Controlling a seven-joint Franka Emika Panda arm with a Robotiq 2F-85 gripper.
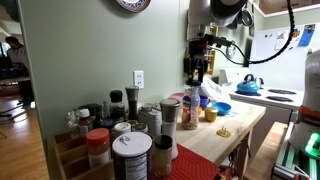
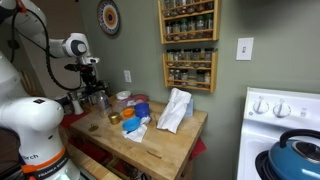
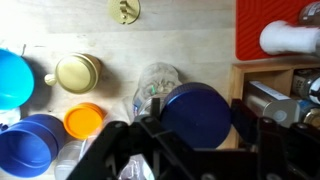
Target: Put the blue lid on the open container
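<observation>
**Wrist view: blue lid close under the jaws, next to the jar mouth**

The blue lid (image 3: 197, 115) shows as a dark blue disc lying flat to the camera, low in the frame and right up against the dark linkages of the gripper (image 1: 197, 72). It looks large only because it is so close to the lens. The jaws are most likely clamped on its rim, though the fingers blur into the lid's edge.

Just beside the lid, towards frame left, a translucent ring is probably the mouth of the open container (image 3: 155, 85) seen from above. The two overlap at the edges. The lid therefore appears slightly off-centre from the opening and not yet seated, so the likely next step is a small sideways correction and then a descent.

In both exterior views the arm hangs vertically above the cluster of jars at the back of the counter (image 3: 200, 40). That posture keeps a flat lid level with the jar mouth.

Further out are an orange lid (image 3: 85, 120), a pale capped pot (image 3: 78, 72) and a wider blue bowl (image 3: 10, 78). A red mat (image 3: 268, 25) and a wooden rack (image 3: 280, 78) lie on the opposite side. The neighbouring jars stand close, so a tilted approach could knock one.
</observation>
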